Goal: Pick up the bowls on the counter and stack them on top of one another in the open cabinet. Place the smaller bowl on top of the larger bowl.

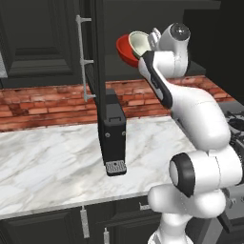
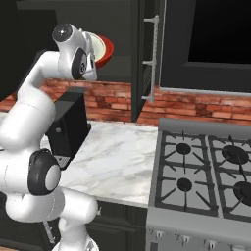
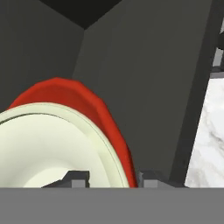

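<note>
The white marble tabletop [image 1: 52, 157] fills the lower left of the left base view and runs across the lower middle of the right base view, with a red brick wall strip [image 1: 43, 102] behind it. A grey stovetop [image 2: 206, 171] with round burners sits at the lower right of the right base view, touching the slab's edge. The open cabinet [image 3: 144, 78] shows as dark inner walls across the upper part of the hand view; its door [image 1: 97, 52] stands edge-on in the upper middle of the left base view, carrying a long silver bar handle [image 1: 82, 57]. A black boxy appliance [image 1: 113, 138] stands on the marble at the centre of that view. The larger bowl [image 1: 125, 50], glossy red, is raised and tipped on its side at the upper centre of the left base view, well above the marble. The smaller bowl [image 1: 139, 44], cream-white, nests inside it, rim just within the red rim. The pincer [image 3: 110, 178] sits at the bottom of the hand view, its two tips astride the rims of both bowls, clamped on them.
</note>
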Controlling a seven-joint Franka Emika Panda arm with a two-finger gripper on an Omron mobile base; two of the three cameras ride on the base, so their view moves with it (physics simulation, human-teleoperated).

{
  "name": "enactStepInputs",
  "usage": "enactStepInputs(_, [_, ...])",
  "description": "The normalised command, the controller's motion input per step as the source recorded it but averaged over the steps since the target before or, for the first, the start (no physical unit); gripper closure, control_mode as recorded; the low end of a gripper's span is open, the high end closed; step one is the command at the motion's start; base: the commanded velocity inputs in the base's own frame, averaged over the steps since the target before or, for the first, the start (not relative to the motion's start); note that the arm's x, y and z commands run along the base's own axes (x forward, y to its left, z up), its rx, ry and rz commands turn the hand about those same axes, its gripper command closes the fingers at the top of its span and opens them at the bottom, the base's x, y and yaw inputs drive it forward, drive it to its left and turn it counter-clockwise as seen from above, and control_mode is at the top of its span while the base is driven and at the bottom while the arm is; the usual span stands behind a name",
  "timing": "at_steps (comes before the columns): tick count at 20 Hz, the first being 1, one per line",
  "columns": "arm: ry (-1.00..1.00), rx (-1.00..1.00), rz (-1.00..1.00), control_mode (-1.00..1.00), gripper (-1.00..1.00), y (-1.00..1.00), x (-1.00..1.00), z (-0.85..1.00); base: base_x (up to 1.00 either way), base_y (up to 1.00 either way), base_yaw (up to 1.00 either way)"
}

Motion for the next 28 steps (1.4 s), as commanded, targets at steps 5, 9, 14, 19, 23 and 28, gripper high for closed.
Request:
enactStepInputs(5, [0.03, 0.0, 0.0, -1.0, 1.0, 0.03, 0.75, -0.16, 0.0, 0.0, 0.0])
enactStepInputs(9, [0.01, 0.0, 0.0, -1.0, 1.0, 0.05, 0.68, -0.24, 0.0, 0.0, 0.0])
enactStepInputs(14, [0.01, 0.0, 0.0, -1.0, 1.0, 0.09, 0.65, -0.32, 0.0, 0.0, 0.0])
enactStepInputs(19, [0.0, -0.01, 0.0, -1.0, 1.0, 0.08, 0.43, -0.25, 0.0, 0.0, 0.0])
enactStepInputs(23, [0.0, 0.0, -0.01, -1.0, -1.0, 0.0, 0.02, 0.18, 0.0, 0.0, 0.0])
enactStepInputs(28, [0.01, 0.0, -0.04, -1.0, -1.0, -0.03, -0.18, 0.84, 0.0, 0.0, 0.0])
